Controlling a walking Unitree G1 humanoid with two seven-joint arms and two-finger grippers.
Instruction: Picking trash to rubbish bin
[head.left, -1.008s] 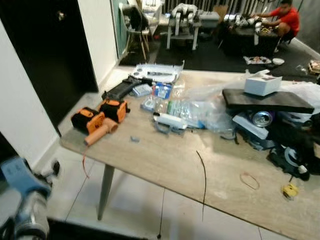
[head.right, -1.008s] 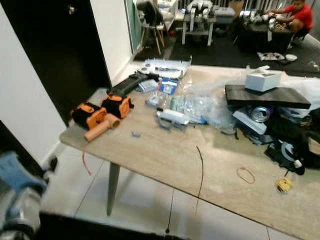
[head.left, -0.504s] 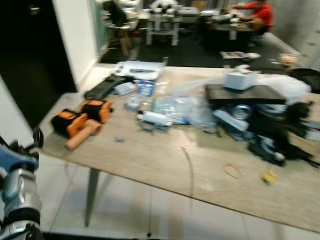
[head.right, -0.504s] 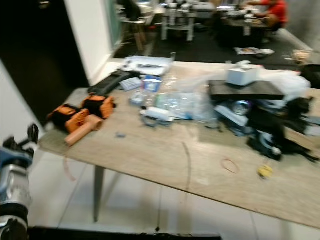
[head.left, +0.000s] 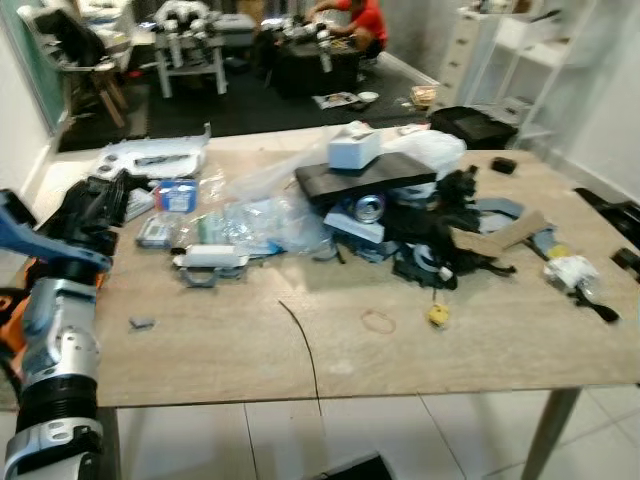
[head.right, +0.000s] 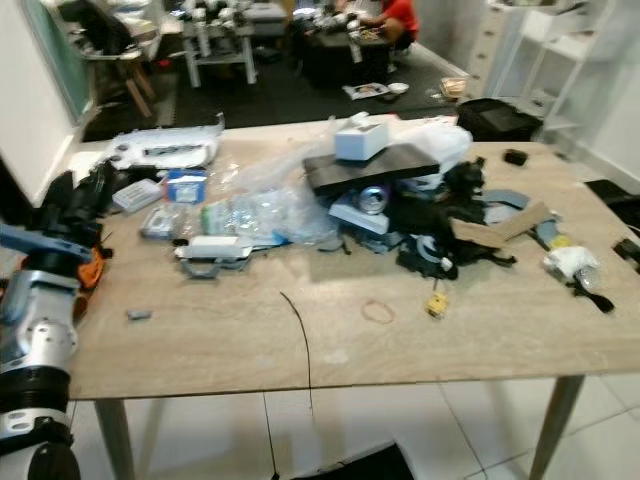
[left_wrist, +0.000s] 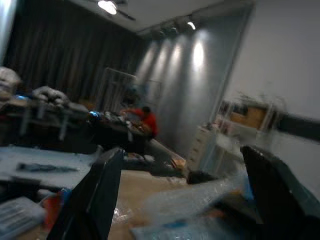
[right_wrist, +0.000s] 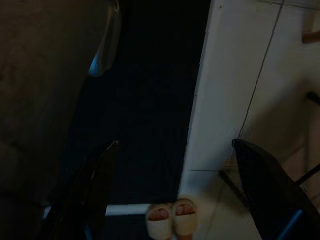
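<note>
Wooden counter (head.left: 250, 350) cluttered with trash.
Left hand (head.left: 95, 205) raised at counter's left edge, fingers spread; right hand (right_wrist: 175, 190) spread above floor.

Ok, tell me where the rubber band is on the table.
In the left eye view, the rubber band lies flat on the table near its front edge, between the thin black wire and a small yellow piece.

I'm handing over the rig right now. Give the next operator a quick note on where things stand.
Left gripper: raised at the table's left end, open, empty.
Right gripper: hanging idle over the floor, open, empty.
Trash: plastic wrap, crushed can, cardboard scrap and crumpled paper all lie on the table.
Done: nothing picked yet.
Left: grab trash, find the bin, drop it in.
</note>
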